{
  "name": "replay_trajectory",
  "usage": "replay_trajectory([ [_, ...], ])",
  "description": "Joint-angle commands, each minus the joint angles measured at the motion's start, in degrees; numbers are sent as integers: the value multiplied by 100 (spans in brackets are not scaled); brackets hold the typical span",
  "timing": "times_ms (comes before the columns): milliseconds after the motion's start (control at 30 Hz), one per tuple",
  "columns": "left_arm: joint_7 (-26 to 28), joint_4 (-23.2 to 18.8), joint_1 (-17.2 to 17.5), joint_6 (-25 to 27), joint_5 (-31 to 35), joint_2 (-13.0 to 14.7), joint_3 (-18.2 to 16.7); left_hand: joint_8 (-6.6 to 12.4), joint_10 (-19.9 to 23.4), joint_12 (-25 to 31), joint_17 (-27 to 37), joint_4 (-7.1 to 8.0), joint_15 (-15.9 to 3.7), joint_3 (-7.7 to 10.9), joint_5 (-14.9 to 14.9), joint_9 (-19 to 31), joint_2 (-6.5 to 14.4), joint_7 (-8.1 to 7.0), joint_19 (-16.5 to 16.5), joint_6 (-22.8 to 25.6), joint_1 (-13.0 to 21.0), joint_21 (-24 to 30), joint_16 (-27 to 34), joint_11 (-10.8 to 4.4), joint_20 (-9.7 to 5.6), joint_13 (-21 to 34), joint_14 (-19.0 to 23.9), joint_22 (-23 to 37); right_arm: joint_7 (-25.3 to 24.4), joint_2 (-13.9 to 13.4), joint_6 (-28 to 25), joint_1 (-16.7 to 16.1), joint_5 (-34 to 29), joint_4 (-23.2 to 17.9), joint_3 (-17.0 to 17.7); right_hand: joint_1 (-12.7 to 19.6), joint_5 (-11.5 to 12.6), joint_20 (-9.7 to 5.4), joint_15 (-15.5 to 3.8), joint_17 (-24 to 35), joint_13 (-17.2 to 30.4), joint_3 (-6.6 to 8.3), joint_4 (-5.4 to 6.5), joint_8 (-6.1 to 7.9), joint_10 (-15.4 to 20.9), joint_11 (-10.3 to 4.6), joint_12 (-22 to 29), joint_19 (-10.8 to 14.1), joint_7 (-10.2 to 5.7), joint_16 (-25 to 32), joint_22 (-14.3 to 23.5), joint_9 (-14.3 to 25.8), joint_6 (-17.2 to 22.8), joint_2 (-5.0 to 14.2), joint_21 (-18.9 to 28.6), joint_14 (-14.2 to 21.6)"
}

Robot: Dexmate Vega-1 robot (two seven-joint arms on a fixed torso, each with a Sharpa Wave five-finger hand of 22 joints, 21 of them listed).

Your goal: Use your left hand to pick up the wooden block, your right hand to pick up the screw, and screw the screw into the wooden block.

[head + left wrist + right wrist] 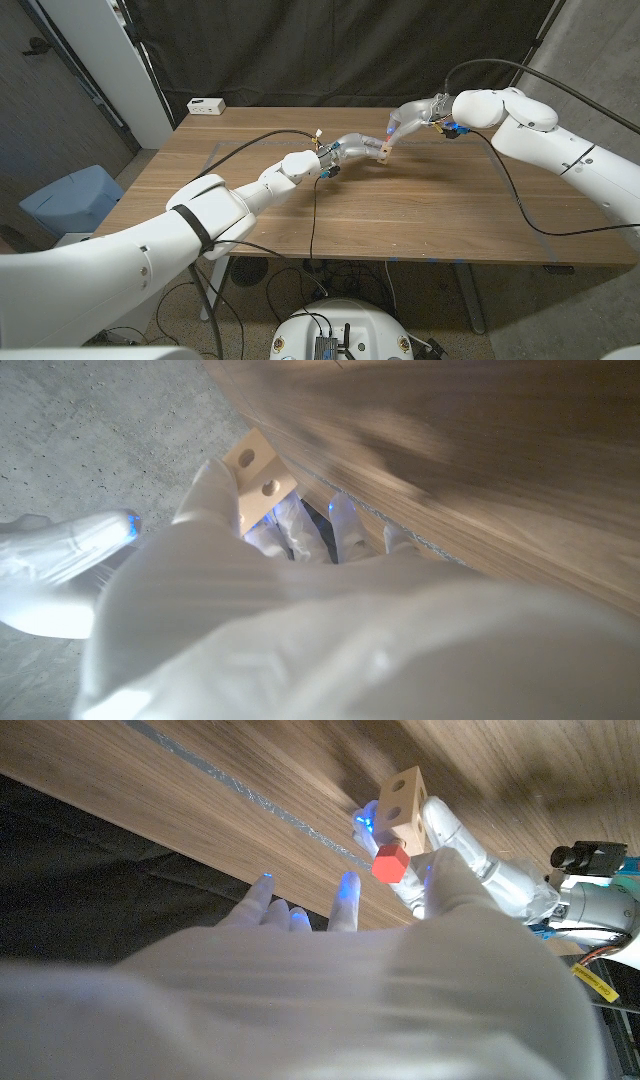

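Observation:
My left hand (345,152) grips a pale wooden block (381,151) above the middle of the table. Two holes show in the block (258,470) in the left wrist view, where my fingers (300,525) wrap its lower part. My right hand (415,113) reaches in from the far right, its fingertips just above the block. In the right wrist view the screw's red head (390,863) sits against the block (405,798), pinched at my right hand's (330,980) thumb tip. The screw's shaft is hidden. My left hand (480,870) shows behind the block there.
The wooden table (420,215) spreads below both hands. A small white box (206,105) lies at the far left corner. Black cables (315,215) trail over the table from both arms. A dark curtain hangs behind the table.

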Motion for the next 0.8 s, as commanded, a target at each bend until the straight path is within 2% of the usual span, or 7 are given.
replay_trajectory([
  [33,-22,-14,15,-16,-1,12,-10,32,-18,3,10,38,-16,5,24,25,45,0,18,32,18,15,11,-3,-12,8,7,32,-197,11,25,-103,-99,43,33,160,18,-65,-75,6,5,69,-2,26,81,-37,55,84,-44,51,20,-53,209,-15,42,35],
  [300,-19,0,-6,30,7,-8,0,35,-9,7,10,36,-18,5,23,25,43,-5,19,39,21,16,12,-5,-16,6,12,32,-355,27,63,-155,-143,79,67,361,33,-120,-180,-22,-1,156,-4,83,246,-111,123,192,-173,102,21,-175,661,-28,72,180],
  [800,2,26,-58,161,2,-41,37,33,-10,6,11,40,-20,2,22,25,43,-14,17,40,14,16,14,-6,-19,4,15,32,-515,53,138,-192,-161,158,104,523,39,-225,-314,-37,-12,242,23,165,486,-181,192,371,-236,155,26,-309,1240,-66,113,367],
])
